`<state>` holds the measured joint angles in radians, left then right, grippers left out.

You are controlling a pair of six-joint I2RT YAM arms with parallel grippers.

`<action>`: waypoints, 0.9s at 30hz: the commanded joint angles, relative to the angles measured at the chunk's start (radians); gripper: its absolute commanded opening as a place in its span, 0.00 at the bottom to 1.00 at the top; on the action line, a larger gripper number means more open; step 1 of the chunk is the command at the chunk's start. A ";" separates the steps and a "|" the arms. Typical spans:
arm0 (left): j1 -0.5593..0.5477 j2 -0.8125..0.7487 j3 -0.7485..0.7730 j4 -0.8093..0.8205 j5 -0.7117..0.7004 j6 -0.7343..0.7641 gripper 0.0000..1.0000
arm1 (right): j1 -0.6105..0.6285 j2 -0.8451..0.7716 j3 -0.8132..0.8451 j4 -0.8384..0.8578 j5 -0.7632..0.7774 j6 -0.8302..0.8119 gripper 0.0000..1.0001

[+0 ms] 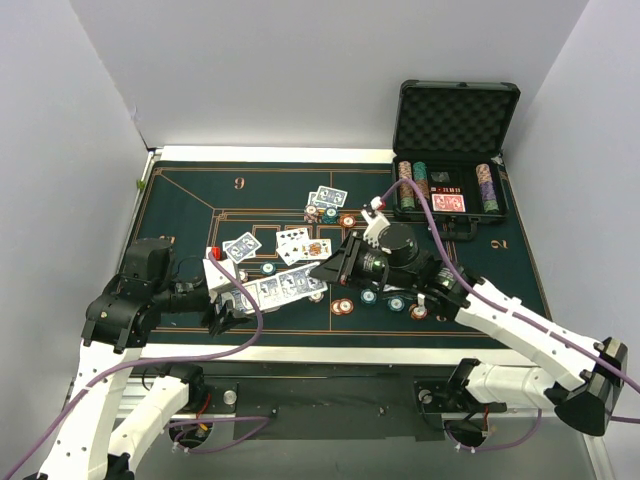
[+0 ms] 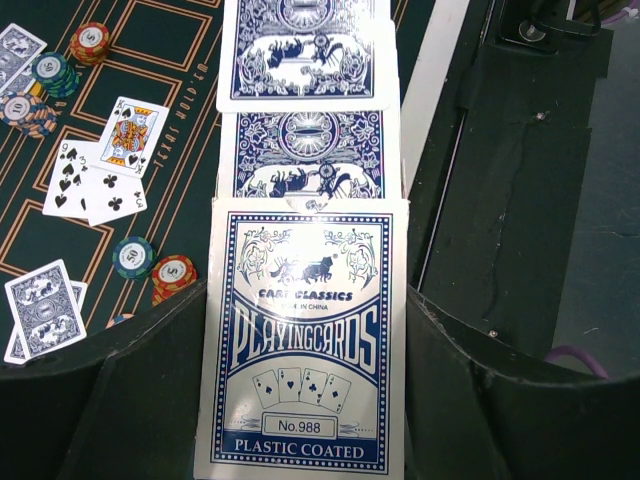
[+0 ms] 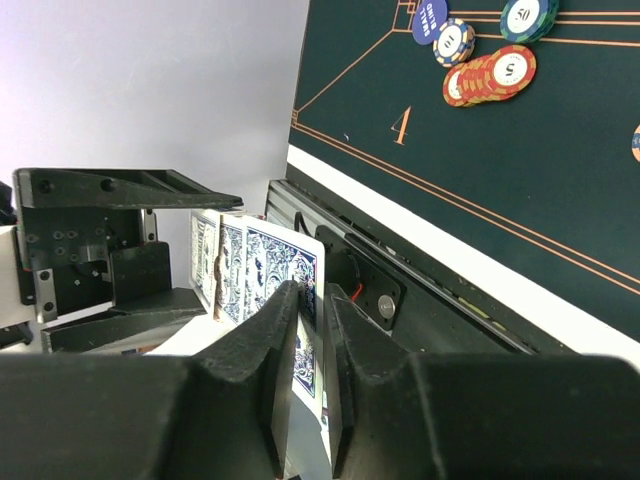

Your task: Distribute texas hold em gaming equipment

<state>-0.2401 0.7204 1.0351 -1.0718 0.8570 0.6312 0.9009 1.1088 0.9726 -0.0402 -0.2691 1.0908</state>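
Observation:
My left gripper [image 1: 225, 300] is shut on a blue-and-white playing-card box [image 2: 305, 370] near the table's front edge. Blue-backed cards [image 2: 308, 160] slide out of its far end, towards my right gripper [image 1: 322, 270]. That gripper is shut on the edge of one blue-backed card [image 3: 290, 265]; its fingertips [image 3: 285, 300] pinch the card from both sides. On the green felt [image 1: 200, 190] lie face-up cards [image 1: 293, 240], face-down blue-backed cards [image 1: 241, 247] and more face-down ones [image 1: 328, 197]. Orange chips [image 1: 342, 306] and teal chips [image 1: 368, 296] lie beside the right arm.
An open black foam-lined case [image 1: 455, 120] stands at the back right with chip rows and a red-backed deck [image 1: 449, 203]. The left wrist view shows face-up cards [image 2: 130, 125], a teal chip [image 2: 133, 257] and an orange stack [image 2: 172, 272]. The white table border [image 1: 400, 352] runs along the front.

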 commanded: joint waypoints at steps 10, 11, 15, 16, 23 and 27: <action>0.005 -0.007 0.034 0.052 0.019 -0.011 0.29 | -0.053 -0.095 -0.047 0.002 -0.007 0.040 0.00; 0.005 -0.009 0.034 0.052 0.017 -0.011 0.29 | -0.062 -0.102 -0.052 0.006 -0.012 0.046 0.00; 0.005 -0.007 0.034 0.052 0.017 -0.011 0.29 | -0.089 -0.127 -0.066 0.031 -0.036 0.076 0.00; 0.004 -0.007 0.034 0.052 0.017 -0.011 0.29 | -0.095 -0.135 -0.074 0.072 -0.048 0.092 0.00; 0.005 -0.007 0.036 0.049 0.008 -0.008 0.29 | -0.160 -0.171 -0.063 0.099 -0.091 0.119 0.00; 0.005 -0.007 0.037 0.047 0.011 -0.007 0.29 | -0.269 -0.182 -0.054 0.094 -0.136 0.121 0.00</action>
<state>-0.2401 0.7204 1.0351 -1.0714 0.8452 0.6312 0.7174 0.9516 0.9066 0.0040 -0.3489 1.1980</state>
